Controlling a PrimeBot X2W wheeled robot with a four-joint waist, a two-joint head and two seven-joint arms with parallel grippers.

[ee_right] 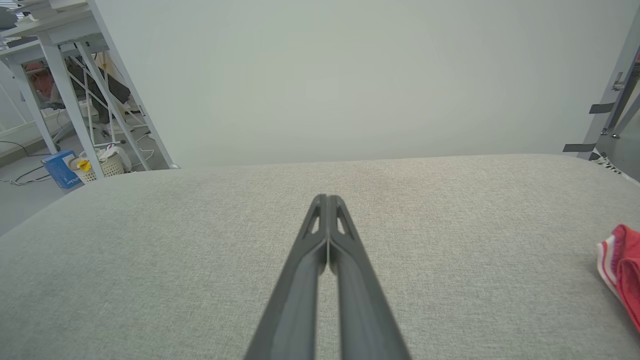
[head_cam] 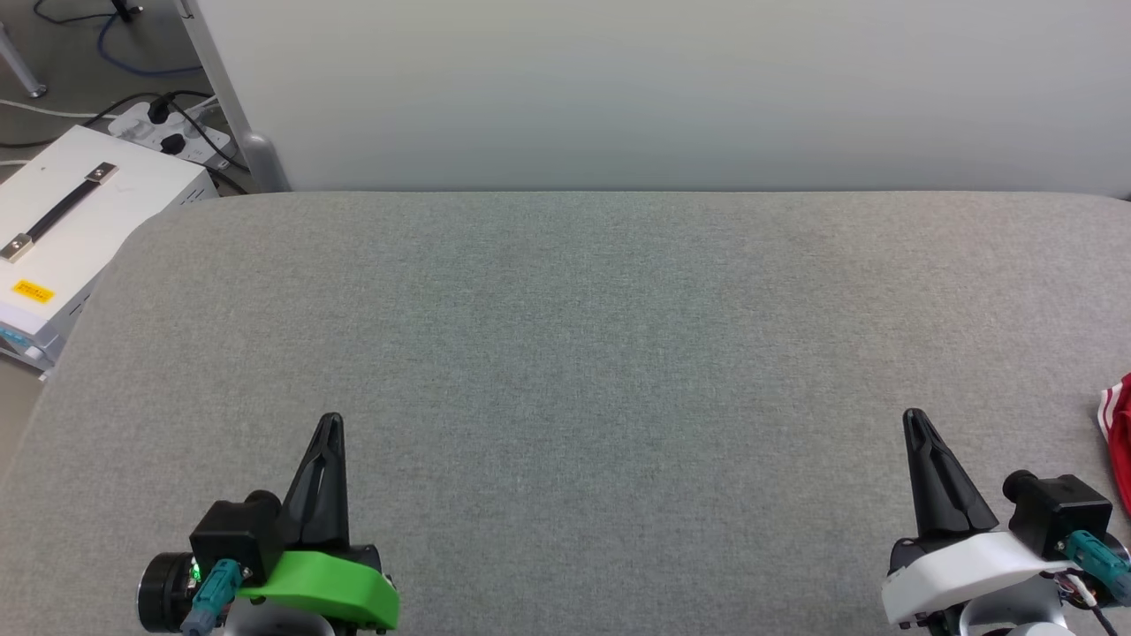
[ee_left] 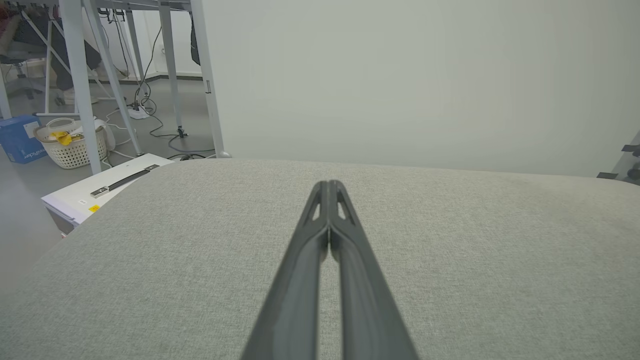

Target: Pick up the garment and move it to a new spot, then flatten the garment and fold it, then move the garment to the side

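A sliver of the red garment (head_cam: 1120,442) with red-and-white striped trim pokes in at the right edge of the grey table (head_cam: 583,336); most of it is out of view. In the right wrist view the garment (ee_right: 622,270) lies far right of my right gripper (ee_right: 328,199). My right gripper (head_cam: 914,417) sits at the lower right, shut and empty, well left of the garment. At the lower left my left gripper (head_cam: 330,421) is shut with nothing in it; the left wrist view shows its fingertips (ee_left: 328,185) pressed together above bare fabric.
A white case (head_cam: 71,221) with a black handle stands off the table's left corner, a power strip (head_cam: 168,132) and cables behind it. A pale wall (head_cam: 671,88) backs the table. Table legs, a basket (ee_left: 70,145) and a blue box (ee_left: 20,142) stand on the floor at left.
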